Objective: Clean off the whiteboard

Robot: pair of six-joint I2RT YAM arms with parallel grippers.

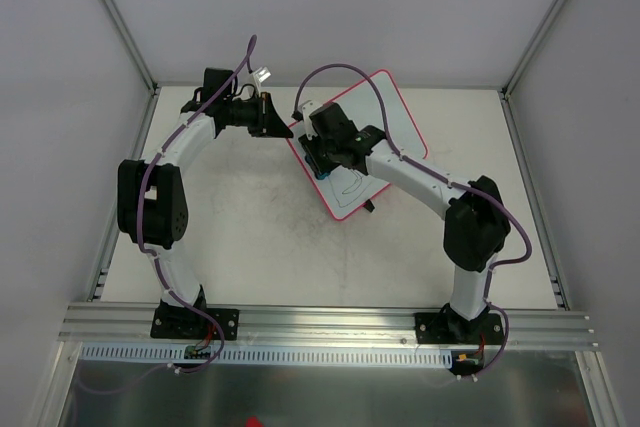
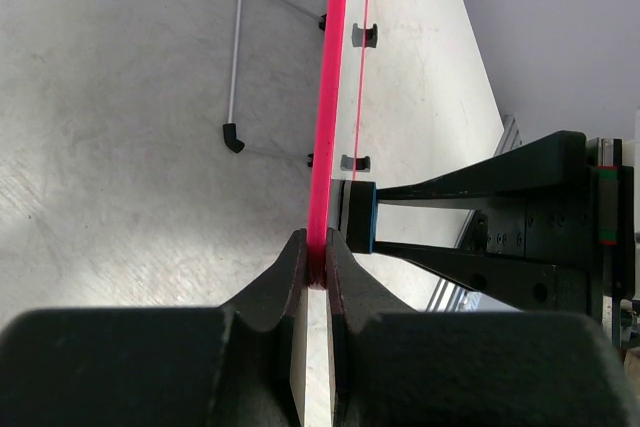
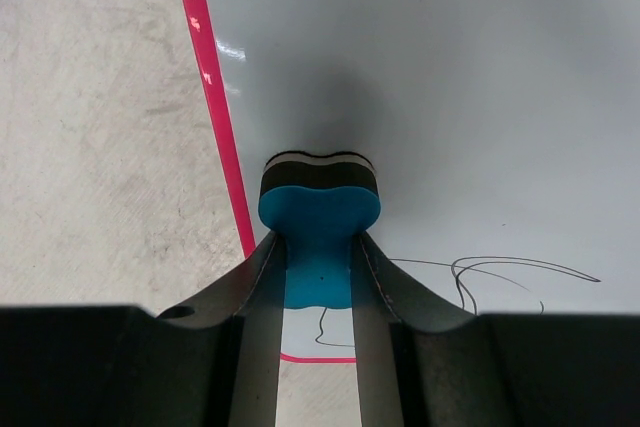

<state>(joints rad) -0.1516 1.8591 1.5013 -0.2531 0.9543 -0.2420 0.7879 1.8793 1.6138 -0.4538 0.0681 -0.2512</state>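
Tabletop [image 1: 250,237] of scuffed pale grey is bounded by plain white walls [image 1: 330,7], with an aluminium rail [image 1: 330,322] fixed along the near edge. Both arms are bent inward toward the far middle, where the whiteboard [image 1: 400,122] is found, angled across the table. Its pink rim is pinched edge-on between the closed fingers of the left gripper [image 2: 317,247]. A wire stand [image 2: 236,67] with black tips is seen at its back. A blue eraser [image 3: 320,209] is clamped by the right gripper [image 3: 318,239] and pressed to the white face, near dark scribbles [image 3: 480,277].
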